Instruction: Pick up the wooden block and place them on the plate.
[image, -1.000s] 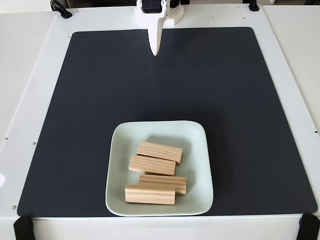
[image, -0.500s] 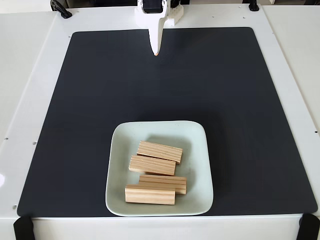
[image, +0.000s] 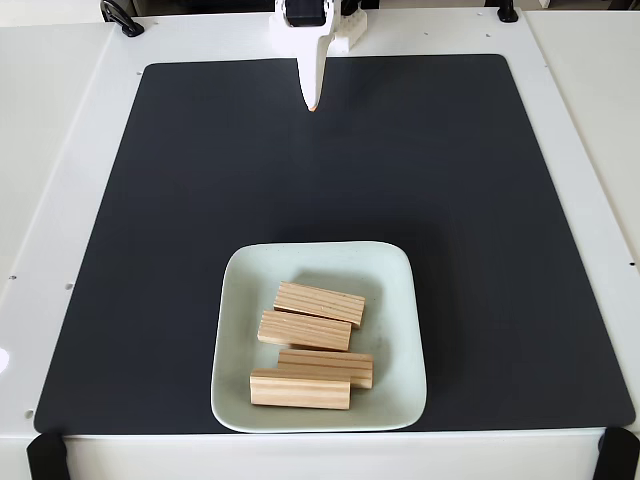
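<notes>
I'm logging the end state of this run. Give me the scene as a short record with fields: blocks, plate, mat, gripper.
blocks: four wooden blocks, all lying on the plate, loosely side by side
plate: pale square plate, near the front edge of the mat
mat: dark mat on a white table
gripper: gripper at the far edge of the mat, pointing down, holding nothing, apart from the plate; looks shut

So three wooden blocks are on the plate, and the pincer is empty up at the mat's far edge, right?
Not quite: the fixed view shows four wooden blocks on the plate. The rest holds: the pincer is empty at the mat's far edge.
</notes>
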